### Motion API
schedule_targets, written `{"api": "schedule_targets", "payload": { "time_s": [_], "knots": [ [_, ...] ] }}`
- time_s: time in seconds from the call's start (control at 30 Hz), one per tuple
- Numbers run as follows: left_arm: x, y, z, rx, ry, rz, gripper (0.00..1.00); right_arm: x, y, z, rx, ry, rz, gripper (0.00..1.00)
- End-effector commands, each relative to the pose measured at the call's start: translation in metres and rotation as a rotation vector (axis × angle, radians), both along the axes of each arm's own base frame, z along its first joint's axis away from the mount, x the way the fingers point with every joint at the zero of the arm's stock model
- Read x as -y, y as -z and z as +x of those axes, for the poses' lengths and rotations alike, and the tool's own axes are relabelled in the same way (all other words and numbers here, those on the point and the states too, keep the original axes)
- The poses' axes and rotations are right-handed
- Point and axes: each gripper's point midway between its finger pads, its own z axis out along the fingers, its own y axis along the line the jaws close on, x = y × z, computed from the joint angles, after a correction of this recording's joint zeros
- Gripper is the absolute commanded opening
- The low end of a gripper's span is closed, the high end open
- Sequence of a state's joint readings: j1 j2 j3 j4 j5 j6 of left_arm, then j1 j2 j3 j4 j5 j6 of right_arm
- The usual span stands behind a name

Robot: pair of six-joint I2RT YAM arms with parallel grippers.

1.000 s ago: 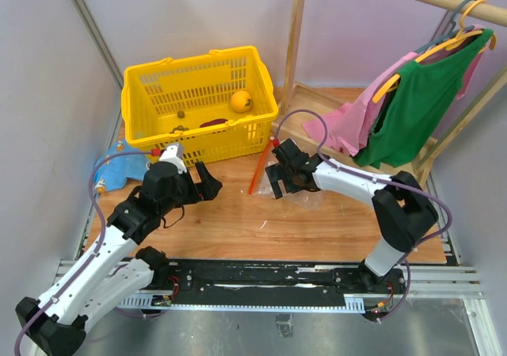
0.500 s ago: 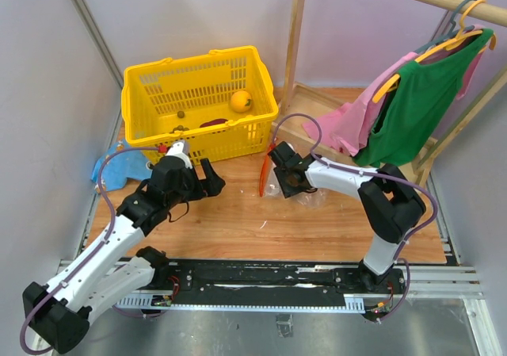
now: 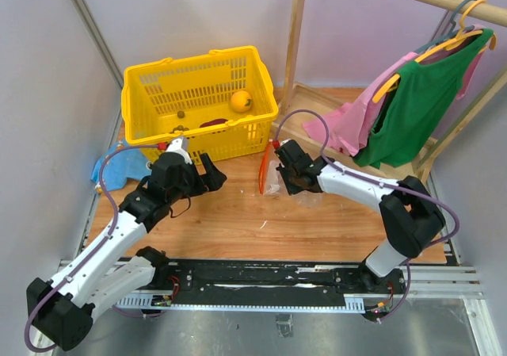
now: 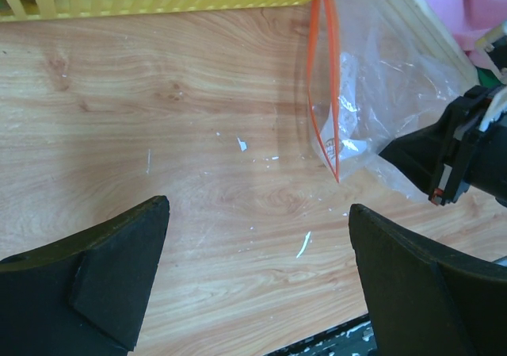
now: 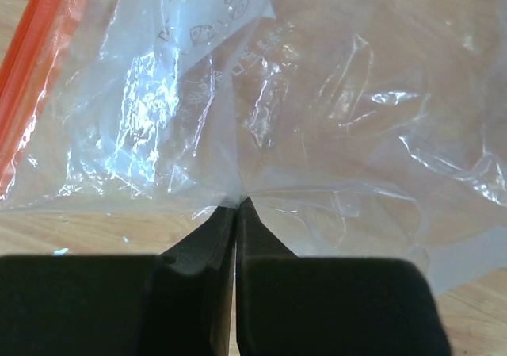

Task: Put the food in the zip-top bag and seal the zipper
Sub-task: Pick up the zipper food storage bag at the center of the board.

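Note:
The clear zip-top bag [image 3: 295,189] lies on the wooden table right of the basket, and its red-orange zipper [image 3: 262,175] runs along its left edge. My right gripper [image 3: 285,180] is shut on the bag, pinching a fold of film [image 5: 238,203]; the zip-top bag [image 5: 317,94] spreads beyond the tips, with the zipper [image 5: 32,78] at far left. My left gripper [image 3: 212,175] hovers open over bare wood [image 4: 257,205], left of the zip-top bag [image 4: 372,94]. The food is in the yellow basket [image 3: 198,63]: a yellow-orange fruit [image 3: 241,100], a dark purple piece [image 3: 212,123], small olive-brown bits [image 3: 181,115].
A blue packet [image 3: 119,170] lies at the table's left edge beside the basket. A wooden rack [image 3: 295,47] stands at the back right, hung with a green top [image 3: 420,102] and a pink garment [image 3: 356,122] that drapes near the bag.
My right gripper has gone from open to shut, pinching the bag. My left arm has shifted slightly up and to the right, still open.

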State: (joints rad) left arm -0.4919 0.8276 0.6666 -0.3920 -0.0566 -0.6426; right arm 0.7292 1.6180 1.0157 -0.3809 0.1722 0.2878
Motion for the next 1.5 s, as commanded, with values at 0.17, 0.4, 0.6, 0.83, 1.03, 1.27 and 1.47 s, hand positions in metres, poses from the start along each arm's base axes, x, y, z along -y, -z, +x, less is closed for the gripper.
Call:
{"api": "schedule_targets", "payload": {
  "time_s": [0.17, 0.4, 0.6, 0.83, 1.03, 1.27, 1.47],
  "knots": [
    [0.013, -0.008, 0.009, 0.015, 0.007, -0.09, 0.99, -0.017, -0.026, -0.01, 0.058, -0.086, 0.178, 0.01],
    [0.025, -0.003, 0.011, -0.011, 0.039, -0.13, 0.97, -0.026, -0.044, -0.022, 0.099, -0.148, 0.292, 0.01],
    [0.026, -0.002, 0.012, -0.02, 0.029, -0.148, 0.94, -0.036, -0.059, -0.032, 0.125, -0.207, 0.38, 0.01],
    [0.023, -0.018, 0.015, -0.003, -0.012, -0.23, 0.91, -0.049, -0.085, -0.044, 0.164, -0.283, 0.437, 0.01],
    [0.029, -0.022, 0.01, -0.012, -0.011, -0.326, 0.87, -0.056, -0.095, -0.05, 0.18, -0.318, 0.463, 0.01],
    [0.04, -0.018, 0.008, -0.047, 0.013, -0.39, 0.78, -0.064, -0.104, -0.057, 0.194, -0.352, 0.488, 0.01],
    [0.045, -0.013, 0.01, -0.068, 0.03, -0.398, 0.75, -0.071, -0.107, -0.068, 0.198, -0.4, 0.502, 0.01]
  ]
}}
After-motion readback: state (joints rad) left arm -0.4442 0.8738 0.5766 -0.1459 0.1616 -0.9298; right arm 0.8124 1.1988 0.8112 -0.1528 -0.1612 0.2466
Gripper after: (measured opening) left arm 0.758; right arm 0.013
